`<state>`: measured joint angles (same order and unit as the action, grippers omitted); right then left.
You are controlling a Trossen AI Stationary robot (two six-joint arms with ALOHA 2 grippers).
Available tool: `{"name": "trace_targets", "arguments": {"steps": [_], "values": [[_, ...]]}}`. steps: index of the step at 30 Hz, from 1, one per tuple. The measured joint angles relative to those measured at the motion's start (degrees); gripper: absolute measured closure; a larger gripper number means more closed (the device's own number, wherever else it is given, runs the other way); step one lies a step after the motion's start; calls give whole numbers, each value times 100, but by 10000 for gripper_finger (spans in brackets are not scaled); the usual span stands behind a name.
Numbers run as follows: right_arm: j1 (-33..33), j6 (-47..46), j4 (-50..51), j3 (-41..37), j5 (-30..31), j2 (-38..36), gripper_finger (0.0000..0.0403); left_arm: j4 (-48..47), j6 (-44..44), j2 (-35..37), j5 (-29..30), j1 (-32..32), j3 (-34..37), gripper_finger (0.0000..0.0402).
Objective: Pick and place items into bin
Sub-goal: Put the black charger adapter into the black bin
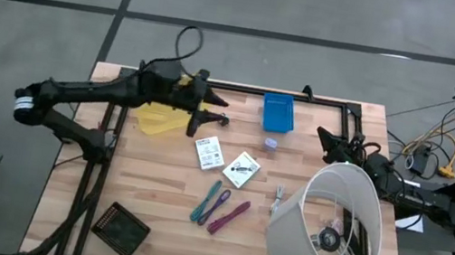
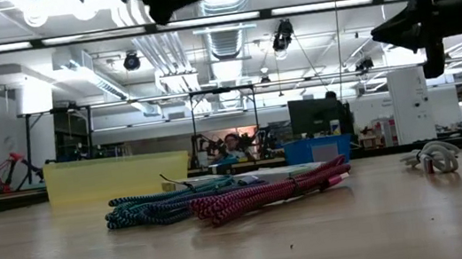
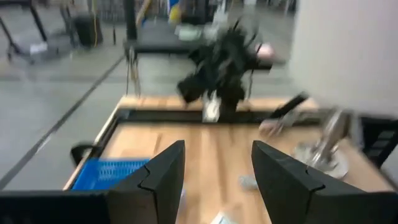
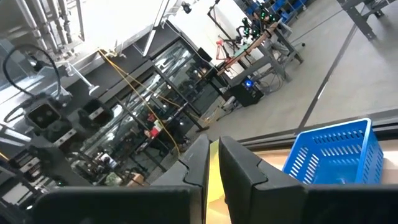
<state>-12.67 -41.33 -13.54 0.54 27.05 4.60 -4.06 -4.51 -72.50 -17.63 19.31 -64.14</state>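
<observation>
The blue bin point(image 1: 278, 111) stands at the table's far edge, also seen in the wrist views point(image 3: 112, 171) point(image 4: 336, 152). My left gripper point(image 1: 219, 111) hovers open just left of it, nothing between its fingers point(image 3: 217, 149). On the table's middle lie two white packets point(image 1: 208, 153) point(image 1: 241, 168), the teal point(image 1: 207, 199), purple point(image 1: 220, 201) and magenta point(image 1: 229, 217) bundled cables, a small white-grey cable and a lavender bit point(image 1: 271, 143). My right gripper point(image 1: 330, 142) waits shut above the far right point(image 4: 213, 146).
A lamp with a big white shade stands upright at the near right, next to the small white-grey cable. A flat black square device point(image 1: 122, 227) sits near the front left. A yellow bin stands under my left arm. A black frame rail point(image 1: 243, 90) runs along the far edge.
</observation>
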Motion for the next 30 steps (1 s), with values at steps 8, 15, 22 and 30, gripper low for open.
{"name": "trace_targets", "arguments": {"steps": [8, 15, 22, 30], "values": [[0, -4, 0, 0, -11, 250, 376, -1145, -632, -1132, 2, 363, -969, 231], [0, 34, 2, 0, -13, 549, 376, -889, -1669, -1911, 744, 483, -1322, 231], [0, 130, 0, 0, -24, 834, 376, -710, -2147, -2176, 1718, 511, -1320, 231], [0, 152, -4, 0, -24, 948, 376, -1522, -2950, -2453, 1523, 736, -1490, 220]]}}
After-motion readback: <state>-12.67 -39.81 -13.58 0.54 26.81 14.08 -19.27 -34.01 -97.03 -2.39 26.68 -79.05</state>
